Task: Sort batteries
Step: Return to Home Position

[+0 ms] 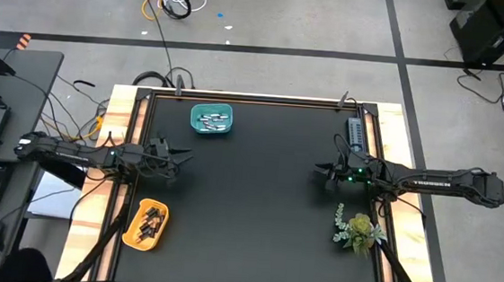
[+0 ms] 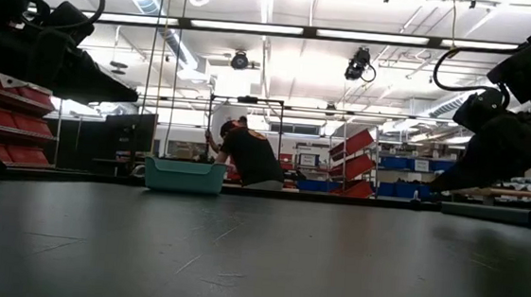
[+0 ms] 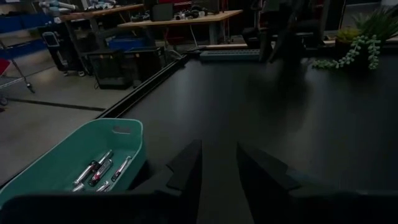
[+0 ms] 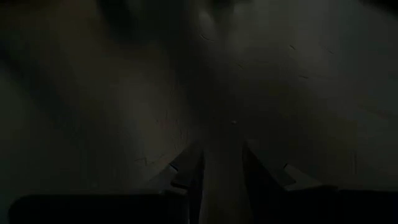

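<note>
Sorting looks done, arms parked

Batteries all binned as far as visible. The silver batteries (image 1: pixel 210 118) lie in the teal bin (image 1: pixel 192 118) by the far edge of the bench (image 1: pixel 256 204). The dark batteries (image 1: pixel 147 223) lie in the yellow bin (image 1: pixel 130 238) near the near-left corner. No loose cell shows on the bench. By the left edge the left pincer (image 1: pixel 182 157) hovers, and by the right edge the right pincer (image 1: pixel 320 172). Both have fingers apart and empty, clear of both bins. Probably only homing the arms is left.
</note>
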Action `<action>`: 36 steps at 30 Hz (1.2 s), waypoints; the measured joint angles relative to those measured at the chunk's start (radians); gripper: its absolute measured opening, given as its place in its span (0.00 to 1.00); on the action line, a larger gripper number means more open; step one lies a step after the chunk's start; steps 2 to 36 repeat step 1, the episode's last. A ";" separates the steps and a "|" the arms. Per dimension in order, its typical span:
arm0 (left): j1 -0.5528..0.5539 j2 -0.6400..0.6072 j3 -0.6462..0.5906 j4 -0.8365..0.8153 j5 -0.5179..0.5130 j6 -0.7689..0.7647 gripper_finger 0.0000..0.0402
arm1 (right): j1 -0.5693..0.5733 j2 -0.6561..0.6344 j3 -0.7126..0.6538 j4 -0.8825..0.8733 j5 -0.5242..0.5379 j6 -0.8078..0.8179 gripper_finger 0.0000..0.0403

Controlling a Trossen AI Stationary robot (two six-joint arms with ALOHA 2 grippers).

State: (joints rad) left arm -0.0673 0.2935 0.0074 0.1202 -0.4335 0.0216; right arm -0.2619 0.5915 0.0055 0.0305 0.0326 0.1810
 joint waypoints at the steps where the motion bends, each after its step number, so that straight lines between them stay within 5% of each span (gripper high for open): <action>1: 0.000 0.000 0.000 0.000 0.000 0.000 0.29 | 0.000 0.000 0.000 0.000 0.000 0.000 0.24; 36: 0.000 0.000 0.000 0.000 0.000 0.000 0.29 | 0.000 0.000 0.000 0.000 0.000 0.000 0.24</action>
